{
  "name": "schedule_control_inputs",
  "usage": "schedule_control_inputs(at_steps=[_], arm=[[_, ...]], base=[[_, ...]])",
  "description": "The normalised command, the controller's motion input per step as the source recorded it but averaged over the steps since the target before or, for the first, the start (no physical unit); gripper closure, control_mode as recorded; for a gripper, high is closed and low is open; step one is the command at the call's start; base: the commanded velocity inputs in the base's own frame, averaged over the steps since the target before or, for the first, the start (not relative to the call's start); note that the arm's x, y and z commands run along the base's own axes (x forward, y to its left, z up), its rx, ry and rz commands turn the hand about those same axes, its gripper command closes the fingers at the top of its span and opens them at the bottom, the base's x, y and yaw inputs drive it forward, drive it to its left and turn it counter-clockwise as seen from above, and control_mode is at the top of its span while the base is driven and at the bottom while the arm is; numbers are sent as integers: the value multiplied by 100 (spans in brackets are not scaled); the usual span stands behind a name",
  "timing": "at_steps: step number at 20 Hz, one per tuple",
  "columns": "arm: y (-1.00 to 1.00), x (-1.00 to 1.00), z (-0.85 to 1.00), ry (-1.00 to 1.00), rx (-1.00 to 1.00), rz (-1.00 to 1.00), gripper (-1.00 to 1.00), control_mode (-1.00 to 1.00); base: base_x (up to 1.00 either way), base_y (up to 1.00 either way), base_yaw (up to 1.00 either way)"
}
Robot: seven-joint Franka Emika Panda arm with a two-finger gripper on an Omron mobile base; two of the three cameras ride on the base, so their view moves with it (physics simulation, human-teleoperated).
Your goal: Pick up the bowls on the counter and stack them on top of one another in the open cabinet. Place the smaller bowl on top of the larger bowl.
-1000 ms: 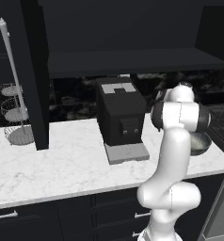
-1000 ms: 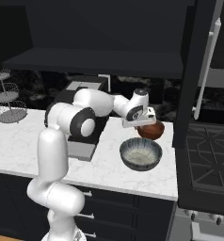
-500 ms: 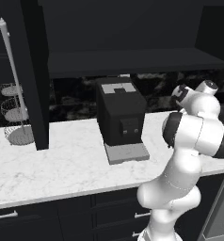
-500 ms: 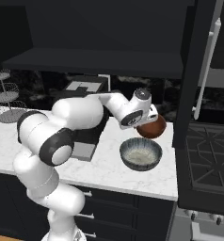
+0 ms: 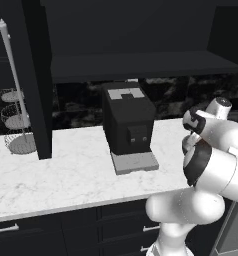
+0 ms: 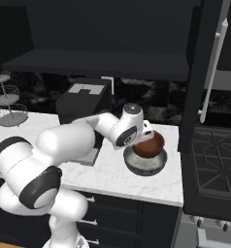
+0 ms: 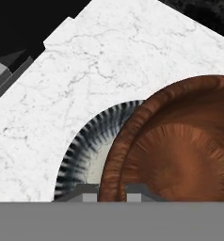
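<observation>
My gripper [image 7: 112, 193] is shut on the rim of the smaller bowl [image 6: 150, 144], which is reddish-brown and glossy. Its rim [image 7: 115, 169] runs between my two fingertips [image 7: 88, 192]. The bowl is tilted and hangs just over the back of the larger bowl [image 6: 145, 163], grey outside and pale with dark streaks inside [image 7: 85, 146]. That one stands on the white marble counter [image 6: 112, 172] near its right end. Whether the two bowls touch I cannot tell. Above is the open cabinet, with its long dark shelf [image 6: 98, 63] [image 5: 141, 65]. In the left base view my own arm [image 5: 211, 165] covers the bowls.
A black coffee machine [image 6: 83, 104] [image 5: 127, 122] stands left of the bowls. Wire tiered baskets [image 6: 8, 104] [image 5: 16, 122] sit at the counter's far left, beside a black upright panel [image 5: 38, 80]. A stove [image 6: 217, 164] borders the counter on the right, and a tall black unit with a silver handle [image 6: 214, 68] rises behind it.
The arm has folded, and its elbow has swung down and out. The brown bowl has come forward and up, from behind the grey bowl to over it.
</observation>
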Motion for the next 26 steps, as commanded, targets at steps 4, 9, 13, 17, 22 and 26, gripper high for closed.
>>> schedule_control_inputs(at_steps=[4, 9, 13, 17, 22, 26], arm=[[13, -5, -25, 14, 0, 0, 100, -100], [-9, 0, -15, 15, 1, 0, 100, -100], [-22, 0, -5, 5, 1, 0, -100, -100], [-24, 0, 0, 0, 0, 0, -100, -100], [11, -37, 2, 0, 0, 1, -100, -100], [70, -76, -11, 2, -3, 4, -100, -100]], base=[[0, 0, 0], [0, 0, 0], [0, 0, 0], [0, 0, 0], [0, 0, 0], [0, 0, 0]])
